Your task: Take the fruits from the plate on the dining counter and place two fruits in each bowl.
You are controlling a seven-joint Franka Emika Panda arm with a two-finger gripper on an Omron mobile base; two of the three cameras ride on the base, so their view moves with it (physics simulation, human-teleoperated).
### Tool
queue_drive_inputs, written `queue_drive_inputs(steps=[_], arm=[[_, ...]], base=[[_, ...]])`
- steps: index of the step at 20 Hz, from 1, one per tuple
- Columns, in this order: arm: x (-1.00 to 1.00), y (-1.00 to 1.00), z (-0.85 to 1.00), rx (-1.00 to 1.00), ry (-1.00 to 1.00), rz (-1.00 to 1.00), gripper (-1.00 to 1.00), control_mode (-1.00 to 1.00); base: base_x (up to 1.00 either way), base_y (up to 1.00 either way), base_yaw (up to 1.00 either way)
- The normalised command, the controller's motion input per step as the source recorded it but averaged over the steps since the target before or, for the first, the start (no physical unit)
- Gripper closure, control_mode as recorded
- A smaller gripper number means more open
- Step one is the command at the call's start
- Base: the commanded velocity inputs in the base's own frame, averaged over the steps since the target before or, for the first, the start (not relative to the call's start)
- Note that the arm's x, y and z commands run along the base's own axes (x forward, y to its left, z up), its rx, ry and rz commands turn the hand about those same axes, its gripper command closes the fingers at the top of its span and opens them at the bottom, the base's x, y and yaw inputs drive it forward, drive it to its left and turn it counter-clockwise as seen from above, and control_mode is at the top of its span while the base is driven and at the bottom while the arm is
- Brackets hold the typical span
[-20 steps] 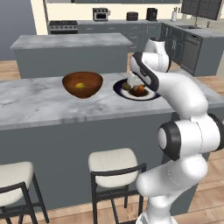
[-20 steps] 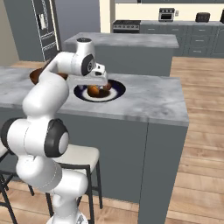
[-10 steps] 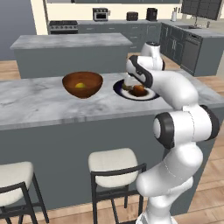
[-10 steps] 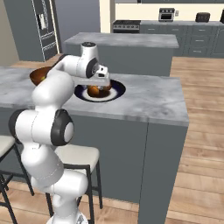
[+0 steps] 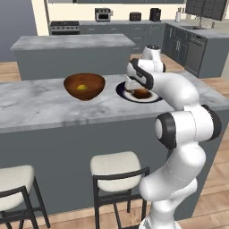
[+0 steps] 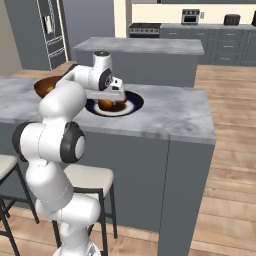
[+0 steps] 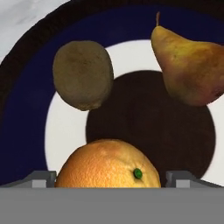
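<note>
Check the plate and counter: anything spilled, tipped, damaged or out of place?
Nothing stands out. The kiwi, pear and orange lie intact on the plate, and the open gripper straddles the orange.

Navy-rimmed plate [image 7: 26, 131] with white ring and dark centre; orange [image 7: 107, 164], brownish kiwi [image 7: 83, 74], yellow-russet pear [image 7: 188, 65]

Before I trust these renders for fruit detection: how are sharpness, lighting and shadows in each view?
Hand view: sharp, evenly lit; orange, kiwi and pear crisp on the plate, hardly any cast shadows. Left base view: soft, the fruit on the plate a small brown blob behind the arm. Right base view: soft too, the gripper covers part of the fruit.
</note>
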Motion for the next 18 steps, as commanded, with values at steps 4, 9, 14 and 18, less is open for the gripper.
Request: queue_drive_inputs(steps=[4, 9, 14, 18], arm=[[0.00, 0.00, 0.00, 0.00, 0.00, 0.00, 1.00, -1.00], [-0.01, 0.00, 0.23, 0.00, -0.01, 0.00, 1.00, -1.00], [-0.25, 0.21, 0.69, 0.00, -0.10, 0.00, 1.00, -1.00], [-0.42, 0.48, 0.58, 0.00, -0.16, 0.00, 1.00, -1.00]], base=[[0.00, 0.00, 0.00], [0.00, 0.00, 0.00], [0.00, 0.00, 0.00], [0.00, 0.00, 0.00]])
